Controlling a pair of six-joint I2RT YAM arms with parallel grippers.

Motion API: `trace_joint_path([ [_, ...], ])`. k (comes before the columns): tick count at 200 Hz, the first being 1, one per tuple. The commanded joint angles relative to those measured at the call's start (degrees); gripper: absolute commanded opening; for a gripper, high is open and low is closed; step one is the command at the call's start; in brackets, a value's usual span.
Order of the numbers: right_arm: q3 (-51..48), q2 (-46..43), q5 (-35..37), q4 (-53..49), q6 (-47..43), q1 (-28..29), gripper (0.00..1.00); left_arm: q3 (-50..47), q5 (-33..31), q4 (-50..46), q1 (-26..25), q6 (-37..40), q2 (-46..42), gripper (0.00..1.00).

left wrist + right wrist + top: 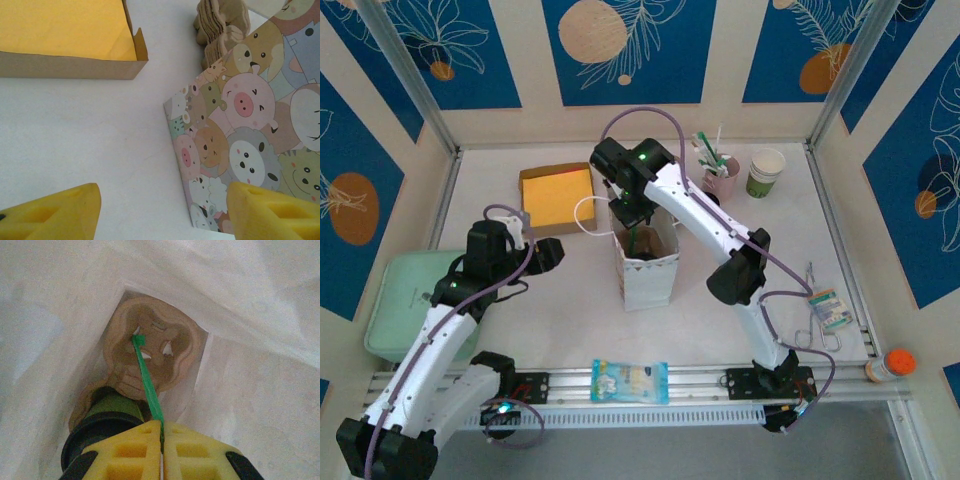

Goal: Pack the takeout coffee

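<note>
Right gripper (162, 426) pinches a green stir stick (147, 380) down inside the paper bag (260, 390); takeout coffee (766, 172) is already in there.

Bag (648, 265) at the desk's (570, 315) middle — stirrer (147, 375) inside it, box (557, 196) behind-left, utensil cup (720, 175) and paper cup (766, 172) behind-right

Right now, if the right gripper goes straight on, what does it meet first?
Likely the brown cup carrier inside the bag; the green stirrer in the right gripper gets there first. Depth is unclear.
</note>
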Motion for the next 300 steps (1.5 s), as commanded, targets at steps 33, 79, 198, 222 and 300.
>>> trace_joint_path([
  [33, -0.5, 0.8, 0.6, -0.3, 1.1, 0.2, 0.17, -0.5, -0.7, -0.5, 0.5, 0.9, -0.9, 0.67],
  [79, 1.6, 0.4, 0.9, -1.8, 1.3, 0.6, 0.35, -0.2, -0.5, -0.2, 0.6, 0.8, -0.4, 0.68],
  [198, 4.9, -5.8, 3.9, -3.7, 2.1, 2.2, 0.53, 1.4, -0.3, -0.1, 0.6, 0.6, 0.5, 0.68],
  [222, 4.9, -8.0, 3.5, -3.4, 2.2, 2.7, 0.57, 1.6, -0.3, 0.0, 0.6, 0.5, 0.5, 0.68],
  [300, 1.0, -15.5, 3.9, 1.1, 2.0, 3.9, 0.81, 1.7, -0.1, -0.6, 0.5, 0.5, -0.4, 0.68],
])
